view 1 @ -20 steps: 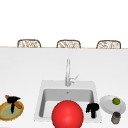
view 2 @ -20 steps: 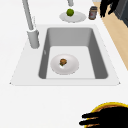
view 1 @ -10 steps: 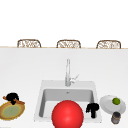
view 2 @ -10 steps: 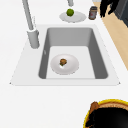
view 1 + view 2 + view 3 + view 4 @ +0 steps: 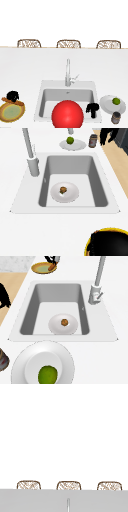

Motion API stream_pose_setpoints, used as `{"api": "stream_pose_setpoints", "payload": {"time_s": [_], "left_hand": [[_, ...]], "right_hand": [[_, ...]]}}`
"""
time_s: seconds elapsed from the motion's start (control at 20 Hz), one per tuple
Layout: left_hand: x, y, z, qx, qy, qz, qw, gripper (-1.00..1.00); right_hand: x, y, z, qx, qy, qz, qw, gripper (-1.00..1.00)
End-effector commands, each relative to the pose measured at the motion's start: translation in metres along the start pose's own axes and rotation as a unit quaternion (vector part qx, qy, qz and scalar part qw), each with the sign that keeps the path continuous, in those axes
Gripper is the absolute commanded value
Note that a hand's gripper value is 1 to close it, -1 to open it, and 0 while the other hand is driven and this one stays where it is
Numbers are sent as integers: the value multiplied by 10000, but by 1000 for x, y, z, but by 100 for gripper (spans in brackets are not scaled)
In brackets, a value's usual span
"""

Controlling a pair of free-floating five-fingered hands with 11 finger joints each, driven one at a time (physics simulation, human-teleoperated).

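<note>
Left hand (image 5: 12, 95): black, at the far left of the counter in the front view, directly over a brown sausage-like piece (image 5: 13, 101) that lies across the back rim of a yellow-rimmed bowl (image 5: 12, 112); touching or just above the piece, cannot tell which; whether fingers are curled or straight cannot be told; seen again in the right side view (image 5: 51, 259) at the bowl (image 5: 40, 268), and in the left side view (image 5: 112, 245) as a dark mass covering most of the bowl (image 5: 88, 245).

Right hand (image 5: 92, 108): black, hanging at the right front corner of the sink (image 5: 41, 100), fingers pointing downward and relaxed, holding nothing; also at the edge of the right side view (image 5: 5, 297) and at the top of the left side view (image 5: 107, 135).

Just right of the right hand: white plate (image 5: 107, 106) bearing a green lime (image 5: 116, 101); dark jar (image 5: 116, 117) in front of the plate, nearest to the hand's lower right.

Left of the right hand: red ball (image 5: 67, 114) in front of the sink basin; white dish (image 5: 65, 192) on the basin floor with a small brown morsel (image 5: 63, 189) at its centre.

Behind both hands: chrome tap (image 5: 68, 72) at the back rim of the sink; three wicker chair backs (image 5: 68, 44) beyond the counter.
</note>
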Motion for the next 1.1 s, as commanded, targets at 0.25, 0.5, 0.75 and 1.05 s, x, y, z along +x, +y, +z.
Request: {"api": "stream_pose_setpoints", "payload": {"time_s": [0.25, 0.5, 0.75, 1.05], "left_hand": [[10, 12, -3, -94, 125, 109, 9998, 100], [36, 20, -3, -246, 292, 330, 9987, -100], [41, 20, -2, -52, 215, 635, 9977, -100], [35, 18, 2, -68, 137, 1238, 9922, -100]], "right_hand": [[0, 0, 0, 0, 0, 0, 10000, 0], [0, 0, 0, 0, 0, 0, 10000, 0], [0, 0, 0, 0, 0, 0, 10000, 0], [0, 0, 0, 0, 0, 0, 10000, 0]]}}
